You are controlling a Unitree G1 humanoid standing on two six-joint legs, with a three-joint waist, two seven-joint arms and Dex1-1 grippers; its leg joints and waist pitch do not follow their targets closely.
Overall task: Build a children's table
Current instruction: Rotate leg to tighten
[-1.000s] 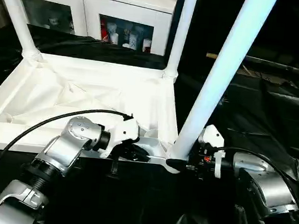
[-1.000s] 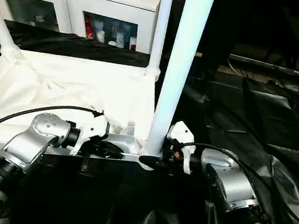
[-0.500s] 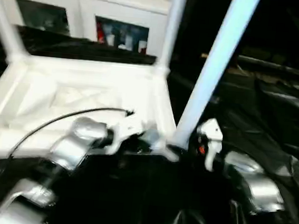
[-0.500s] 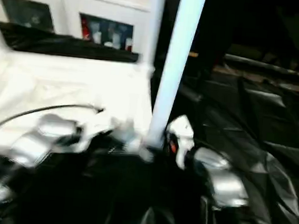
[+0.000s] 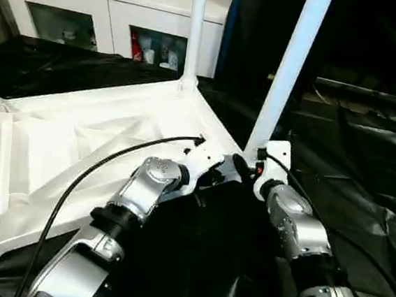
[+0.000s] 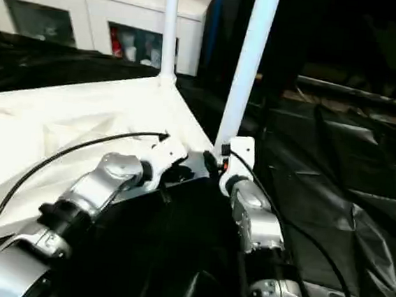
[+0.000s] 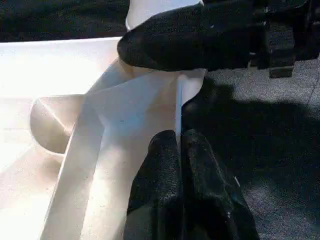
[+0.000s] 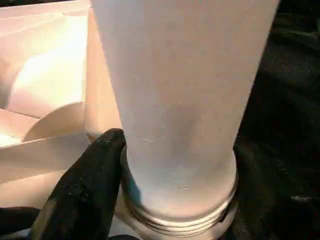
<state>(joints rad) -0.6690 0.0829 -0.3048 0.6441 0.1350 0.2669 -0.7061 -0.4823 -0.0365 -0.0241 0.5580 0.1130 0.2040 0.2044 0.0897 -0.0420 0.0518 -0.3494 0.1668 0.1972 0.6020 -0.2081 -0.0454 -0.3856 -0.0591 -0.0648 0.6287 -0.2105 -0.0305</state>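
White ribbed plastic makes up the upside-down rectangular tabletop [image 5: 79,144], which lies on black sheeting [image 5: 363,178] with its recessed underside facing up. A long white cylindrical leg [image 5: 194,32] stands upright in the far corner socket, beyond both grippers. The left gripper [image 7: 179,150] sits at the near edge of the tabletop, its two black fingers clenched together with the thin white rim pinched between their tips, as the left wrist view shows. Just to its right, a second long white cylindrical leg [image 5: 290,66] rises tilted from the near right corner socket [image 8: 175,210]. The right gripper [image 5: 242,168] is at the base of this leg, jaws spread to about the leg's width, with one black finger [image 8: 85,185] pressed against the leg just above the socket's ribbed collar. A white glass-door cabinet [image 5: 113,14] stands well behind the tabletop.
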